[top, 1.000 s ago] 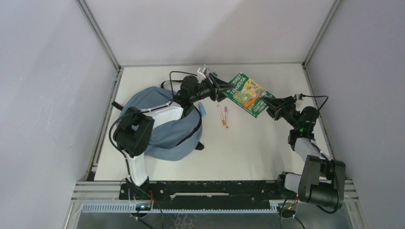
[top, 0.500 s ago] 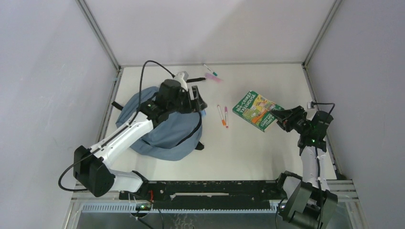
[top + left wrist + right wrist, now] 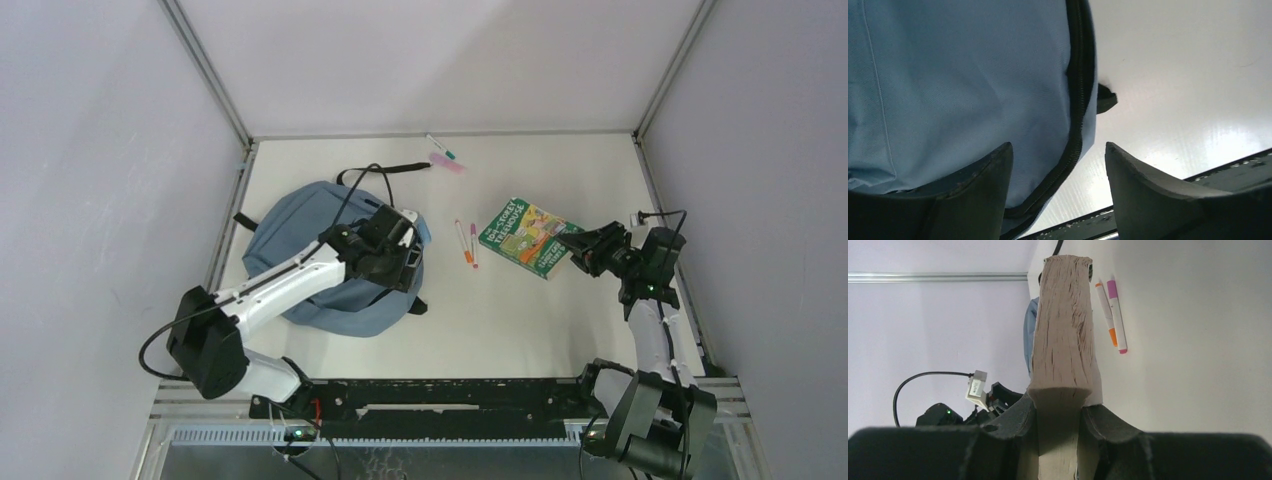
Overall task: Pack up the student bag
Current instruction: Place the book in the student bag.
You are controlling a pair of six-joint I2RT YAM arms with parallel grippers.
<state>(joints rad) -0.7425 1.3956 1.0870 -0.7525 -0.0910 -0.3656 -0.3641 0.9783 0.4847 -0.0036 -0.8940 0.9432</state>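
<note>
I see student bag (image 3: 290, 225) left of centre on the desk (image 3: 520, 320), left gripper (image 3: 1058, 150) over its zipper edge, jaws spread; right gripper (image 3: 1060, 407) right of centre, jaws pinching book (image 3: 522, 233) by its edge

I can see coloured lettering on the cover of the book (image 3: 527, 236), and I can make out the words "Storey Treehouse".

Probably lab test cell: aluminium frame (image 3: 205, 70), plain wall panels (image 3: 440, 60), white table (image 3: 520, 320).
</note>
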